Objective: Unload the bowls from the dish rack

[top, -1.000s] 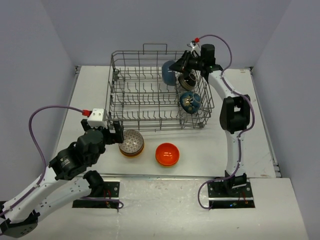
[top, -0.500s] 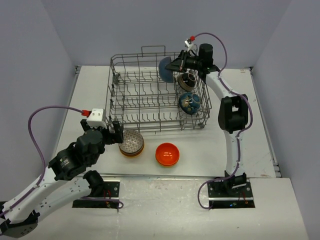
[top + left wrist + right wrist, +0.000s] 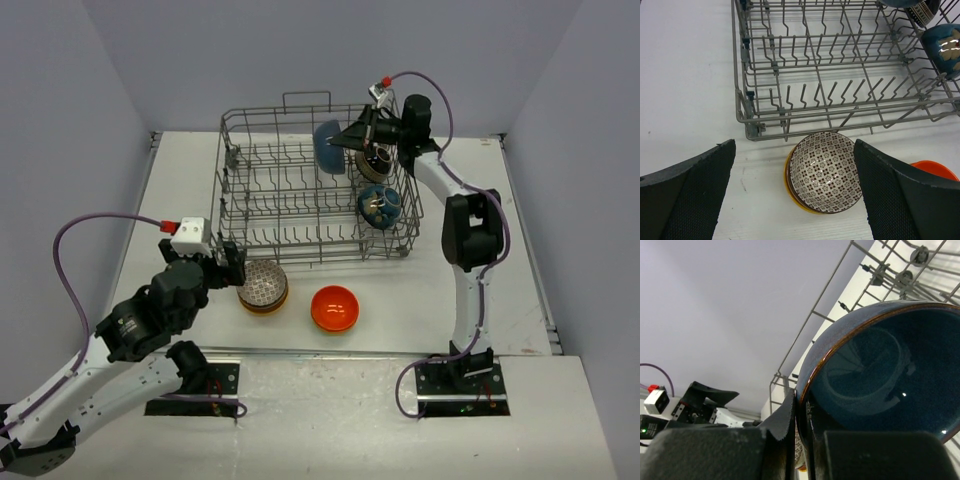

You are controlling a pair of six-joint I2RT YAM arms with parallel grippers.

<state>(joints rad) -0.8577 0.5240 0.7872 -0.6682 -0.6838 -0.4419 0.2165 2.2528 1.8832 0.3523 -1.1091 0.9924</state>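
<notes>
The right gripper (image 3: 801, 415) is pressed together on the rim of the blue bowl (image 3: 880, 375), one finger inside the lip and one outside. The bowl hangs on edge from that pinch over the far side of the dish rack (image 3: 300, 255). Just below and beside the gripper, a black-and-cream bowl (image 3: 375, 163) and a teal patterned bowl (image 3: 380, 205) sit in the tines.

To my eye, this lift wants to go straight up until the bowl's lower edge clears the tines and top rail, and only then swing across. A grip on one edge lets the bowl pivot, so slow travel looks wise.

The left gripper (image 3: 794, 142) is spread wide and holds nothing. A patterned bowl (image 3: 826, 171) sits directly beneath it, stacked in a yellow one (image 3: 789, 181), with the orange bowl (image 3: 335, 307) off to its side.
</notes>
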